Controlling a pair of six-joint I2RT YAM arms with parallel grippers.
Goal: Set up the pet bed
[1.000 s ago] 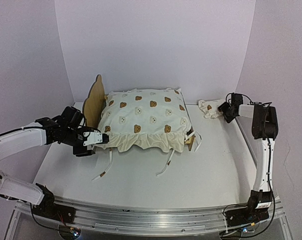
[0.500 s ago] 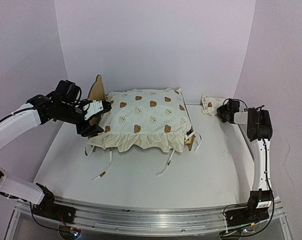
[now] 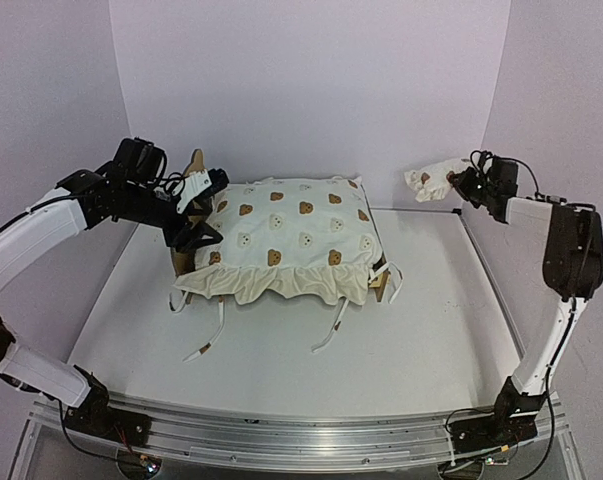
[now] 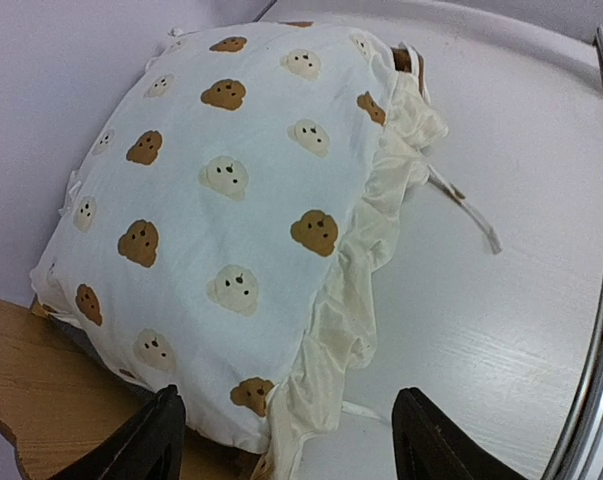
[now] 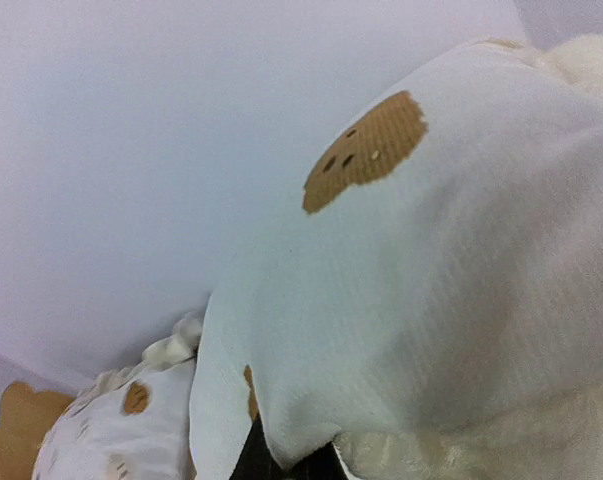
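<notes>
Top external view: the pet bed (image 3: 291, 245) stood at mid-bench (image 3: 431, 330), its bear-print mattress cushion (image 3: 301, 235) lying on the plywood frame, with loose ties (image 3: 206, 340) trailing onto the bench. The left jaws hung released beside the cushion corner nearest the headboard (image 4: 41, 400), grasping nothing. The right jaws, raised over the bench's far right corner and well apart from the bed, were clenched on the small bear-print pillow (image 3: 428, 178). In the right wrist view, the pillow filled most of the frame.
</notes>
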